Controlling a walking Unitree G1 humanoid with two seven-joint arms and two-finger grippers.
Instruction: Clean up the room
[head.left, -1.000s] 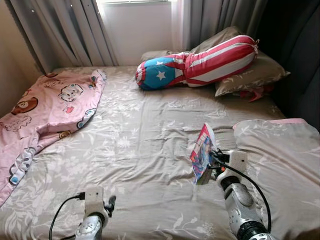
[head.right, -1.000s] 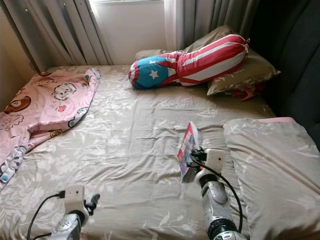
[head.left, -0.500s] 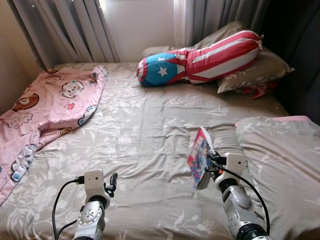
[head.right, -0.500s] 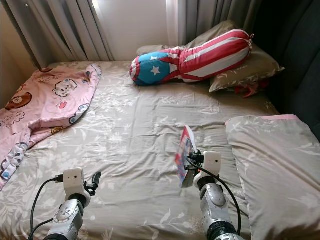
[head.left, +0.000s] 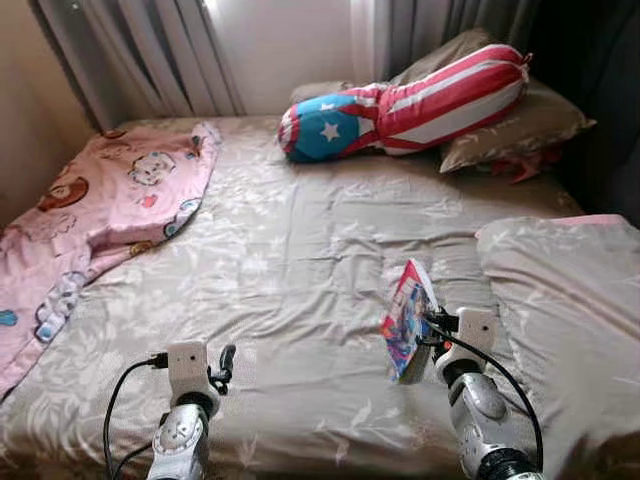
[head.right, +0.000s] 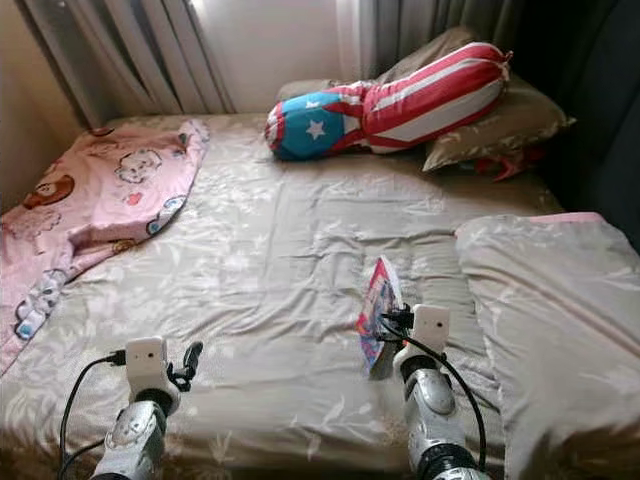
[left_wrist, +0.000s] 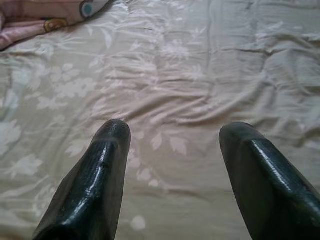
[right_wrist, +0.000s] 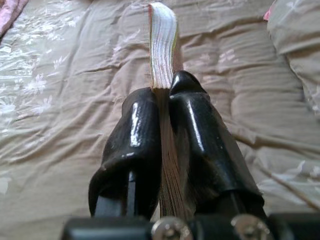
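- Book, thin, with a colourful glossy cover (head.left: 406, 318), stands on edge clear above the grey floral bedsheet (head.left: 290, 260), pinched between the two black fingers of the right claw (right_wrist: 165, 107); in the right wrist view its page edges run straight up out of the fingers.
- Right claw is clamped narrow on the book's lower part, the arm reaching over the near part of the bed, just beside the grey floral pillow (head.left: 560, 300) on the robot's right.
- Left claw (left_wrist: 172, 135) hovers over bare sheet near the bed's near edge, fingers spread wide and holding nothing.
- Progress, as I judge it: one stray item is lifted off the bed but not yet put away, so the tidying looks early.
- Still out of place: a pink cartoon-print blanket (head.left: 100, 210) lies crumpled over the bed's left side and spills off its edge.
- At the head of the bed, a red, white and blue bolster with a star (head.left: 400, 105) leans across an olive-grey pillow (head.left: 520, 125), with a small red item (head.left: 520, 168) tucked under that pillow's edge.
- Grey curtains (head.left: 150, 55) hang behind.
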